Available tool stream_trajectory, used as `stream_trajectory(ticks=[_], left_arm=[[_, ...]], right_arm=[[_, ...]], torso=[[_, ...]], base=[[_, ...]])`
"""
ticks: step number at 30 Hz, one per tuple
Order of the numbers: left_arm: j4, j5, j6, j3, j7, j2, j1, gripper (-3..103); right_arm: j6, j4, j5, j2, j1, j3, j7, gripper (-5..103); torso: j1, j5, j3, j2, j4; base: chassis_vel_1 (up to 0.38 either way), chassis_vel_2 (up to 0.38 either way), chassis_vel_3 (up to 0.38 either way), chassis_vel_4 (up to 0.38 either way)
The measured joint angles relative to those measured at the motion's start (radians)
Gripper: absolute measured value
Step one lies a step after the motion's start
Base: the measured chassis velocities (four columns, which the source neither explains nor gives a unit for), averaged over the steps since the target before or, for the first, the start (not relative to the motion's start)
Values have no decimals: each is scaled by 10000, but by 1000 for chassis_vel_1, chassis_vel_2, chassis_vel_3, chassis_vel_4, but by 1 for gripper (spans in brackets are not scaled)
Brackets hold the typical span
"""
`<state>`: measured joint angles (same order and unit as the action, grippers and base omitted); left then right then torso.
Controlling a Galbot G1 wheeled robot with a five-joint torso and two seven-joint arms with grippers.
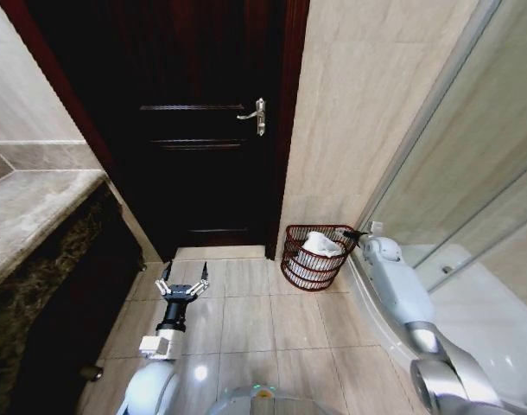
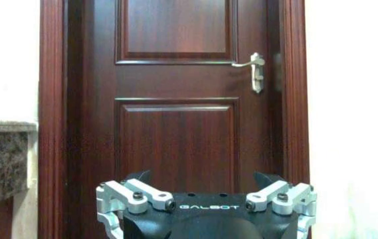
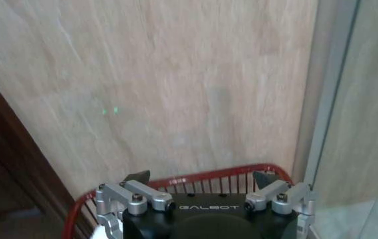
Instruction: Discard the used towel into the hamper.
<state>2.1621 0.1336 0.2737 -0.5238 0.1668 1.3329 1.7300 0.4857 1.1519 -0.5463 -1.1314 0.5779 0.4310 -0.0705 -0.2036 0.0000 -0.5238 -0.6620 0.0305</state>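
The right gripper [image 1: 360, 234] is hanging at the hamper's [image 1: 314, 258] right rim, beside the glass shower screen [image 1: 471, 173], with its fingers spread apart and nothing between them; in the right wrist view the two dark fingertips [image 3: 135, 177] are standing well apart over the red wire rim [image 3: 195, 177], touching neither the rim nor the cloth. The left gripper [image 1: 183, 278] is hovering over the tiled floor [image 1: 246, 320] in front of the dark wooden door [image 1: 203, 130], well apart from the hamper, its fingers also splayed wide and holding nothing; the left wrist view is looking straight at the door [image 2: 175, 99] and its silver handle [image 2: 255, 69]. The hamper is sitting upright on the floor in the corner where the beige tiled wall [image 1: 367, 104] is meeting the shower screen, just to the right of the door frame. It is a round reddish-brown wire basket, narrowing toward its base, with open slatted sides. A white towel [image 1: 319, 245] is lying crumpled inside it, its folds rising about to the rim and showing through the wires lower down. A sliver of white is peeking in at the edge of the right wrist view next to the gripper body, though whether that is the towel cannot be told. A stone counter [image 1: 39, 207] is running along the floor's left edge.
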Motion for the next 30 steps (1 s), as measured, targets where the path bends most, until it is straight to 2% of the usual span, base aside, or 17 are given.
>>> stream_trajectory(ticks=[2, 3, 6, 7, 9, 10, 13, 14, 17, 18, 20, 23, 25, 27, 29, 30], left_arm=[[-90, -8, 4, -15, 0, 104, -43, 100], [-90, -8, 4, -15, 0, 104, -43, 100], [-267, -28, -59, 40, 0, 217, -183, 100], [-267, -28, -59, 40, 0, 217, -183, 100], [-488, 38, -233, 156, -15, 83, -500, 100], [-488, 38, -233, 156, -15, 83, -500, 100], [-789, 321, -662, 435, -155, -294, -1151, 100], [-789, 321, -662, 435, -155, -294, -1151, 100], [-1127, 954, -1389, 812, -339, -672, -1947, 100], [-1127, 954, -1389, 812, -339, -672, -1947, 100], [-1374, 1534, -1836, 1021, -555, -987, -2449, 100], [-1721, 1797, -1948, 1150, -621, -1263, -2876, 100], [-2106, 1605, -2067, 1076, -395, -1320, -3181, 100], [-2226, 1477, -2104, 1006, -232, -1300, -3227, 100], [-2454, 1121, -2201, 691, 368, -1104, -3227, 100], [-2454, 1121, -2201, 691, 368, -1104, -3227, 100]], right_arm=[[-233, 1286, -190, 189, 772, 190, 569, 100], [-233, 1286, -190, 189, 772, 190, 569, 100], [-572, 3509, -131, 401, 2588, 688, 1024, 100], [-572, 3509, -131, 401, 2588, 688, 1024, 100], [-1107, 5212, 332, 283, 4326, 1182, 1249, 100], [-1107, 5212, 332, 283, 4326, 1182, 1249, 100], [-1812, 7061, 1261, -280, 6565, 1829, 1318, 100], [-1812, 7061, 1261, -280, 6565, 1829, 1318, 100], [-2504, 8291, 1946, -923, 8371, 2294, 1372, 100], [-2504, 8291, 1946, -923, 8371, 2294, 1372, 100], [-2826, 8841, 2218, -1401, 9178, 2503, 1377, 100], [-3191, 9213, 2500, -2041, 9828, 2725, 1322, 100], [-3606, 9448, 2796, -2722, 10435, 2959, 1251, 100], [-3764, 9484, 2880, -2900, 10628, 3059, 1215, 100], [-4385, 9498, 3067, -3322, 11296, 3493, 897, 100], [-4385, 9498, 3067, -3322, 11296, 3493, 897, 100]], torso=[[-1, 0, 0, 0, 2], [-1, 0, 0, 0, 2], [0, -4, 1, -1, -3], [0, -4, 1, -1, -3], [0, 4, 1, 0, -6], [0, 4, 1, 0, -6], [1, 3, 1, -1, -4], [1, 3, 1, -1, -4], [2, -6, 1, -1, -6], [2, -6, 1, -1, -6], [2, -1, 1, -1, -6], [1, 0, 1, -1, -6], [0, -3, 0, -1, -3], [0, -3, 0, -1, -5], [0, 0, 0, -1, -3], [0, 0, 0, -1, -3]], base=[[0, 0, 0, 0], [0, 0, 0, 0], [0, 0, 0, 0], [0, 0, 0, 0], [0, 0, 0, 0], [0, 0, 0, 0], [0, 0, 0, 0], [0, 0, 0, 0], [0, 0, 0, 0], [0, 0, 0, 0], [0, 0, 0, 0], [0, 0, 0, 0], [0, 0, 0, 0], [0, 0, 0, 0], [0, 0, 0, 0], [0, 0, 0, 0]])
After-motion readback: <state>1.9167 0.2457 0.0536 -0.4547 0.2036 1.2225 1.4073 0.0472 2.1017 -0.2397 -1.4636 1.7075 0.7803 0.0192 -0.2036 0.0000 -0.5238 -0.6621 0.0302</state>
